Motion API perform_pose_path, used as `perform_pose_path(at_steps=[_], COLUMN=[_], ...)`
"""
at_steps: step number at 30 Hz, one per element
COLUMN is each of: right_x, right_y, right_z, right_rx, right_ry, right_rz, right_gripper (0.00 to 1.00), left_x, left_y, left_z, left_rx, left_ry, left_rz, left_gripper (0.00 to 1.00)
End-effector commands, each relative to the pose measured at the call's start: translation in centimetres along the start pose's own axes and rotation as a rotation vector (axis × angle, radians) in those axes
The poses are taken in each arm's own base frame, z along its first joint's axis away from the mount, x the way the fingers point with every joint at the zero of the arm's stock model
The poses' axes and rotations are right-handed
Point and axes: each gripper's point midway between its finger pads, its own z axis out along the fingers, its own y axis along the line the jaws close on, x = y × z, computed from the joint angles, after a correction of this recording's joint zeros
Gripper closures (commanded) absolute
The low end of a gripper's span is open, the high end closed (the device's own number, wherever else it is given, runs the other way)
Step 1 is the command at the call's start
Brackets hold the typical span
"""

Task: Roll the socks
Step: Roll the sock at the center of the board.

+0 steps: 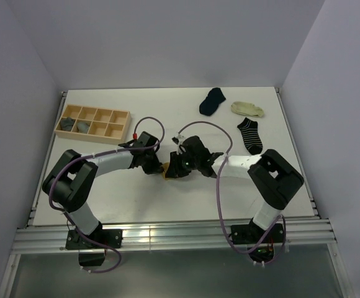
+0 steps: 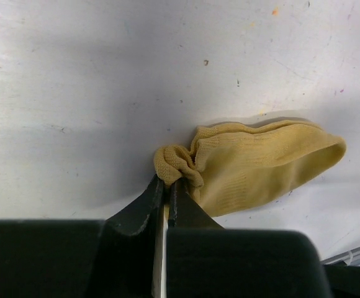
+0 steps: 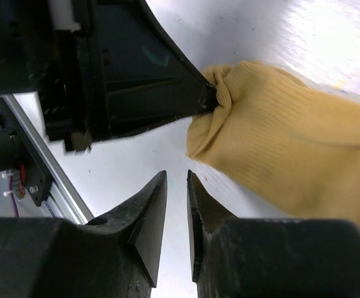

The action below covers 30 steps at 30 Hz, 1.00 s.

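Note:
A mustard-yellow sock [image 2: 261, 167] lies flat on the white table, its near end bunched into a knot. My left gripper [image 2: 167, 181] is shut on that bunched end. In the right wrist view the same sock [image 3: 292, 149] fills the upper right, with the left fingertips [image 3: 208, 96] pinching its tip. My right gripper [image 3: 177, 177] hovers just short of the sock, its jaws a narrow gap apart with nothing between them. From above, both grippers meet at the sock [image 1: 166, 169] in the table's middle.
A navy sock [image 1: 212, 101], a cream sock [image 1: 247, 109] and a black-and-white striped sock [image 1: 250, 135] lie at the back right. A wooden compartment tray [image 1: 96, 109] at the back left holds grey rolled socks [image 1: 74, 124] in its left compartments.

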Motion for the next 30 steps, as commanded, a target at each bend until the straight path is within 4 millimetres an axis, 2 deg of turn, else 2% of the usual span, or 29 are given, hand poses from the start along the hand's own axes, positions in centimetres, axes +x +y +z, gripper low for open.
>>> perform_pose_path(at_steps=[1,9,13,16,18,21,25,30], right_x=[-2.4,-2.6,-2.1,-1.1,-0.5,-0.3,-1.2,-2.5], right_y=[2.2,2.7,1.2,-0.9,-2.8,-3.9,-3.2,-0.3], right_z=[1.5,3.6,4.2,4.1,3.4,2.4,1.1,0.1], right_rx=[-0.065,-0.145,-0.096,-0.028,0.031,0.079,0.115,0.155], right_ry=[-0.059,-0.082,-0.083,-0.085,-0.093,-0.101,-0.138,-0.208], right_rz=[-0.032,0.011,0.036,0.07,0.105,0.087,0.019,-0.152], right_gripper=[0.74,0.76,0.76,0.77,0.78,0.78,0.78,0.75], left_x=[2.1,2.1,2.0,1.9,1.9,2.0,2.0,1.9], left_y=[7.5,7.6,7.5,7.5,7.5,7.5,7.2,7.0], left_z=[0.0,-0.3,-0.4,-0.6,-0.6,-0.6,-0.7,-0.8], left_rx=[-0.288,-0.294,-0.296,-0.295,-0.295,-0.292,-0.288,-0.284], left_ry=[0.054,0.056,0.051,0.046,0.046,0.048,0.053,0.06], left_rz=[0.064,0.069,0.068,0.067,0.067,0.066,0.065,0.072], left_gripper=[0.99,0.99,1.0,1.0,0.99,1.0,1.0,1.0])
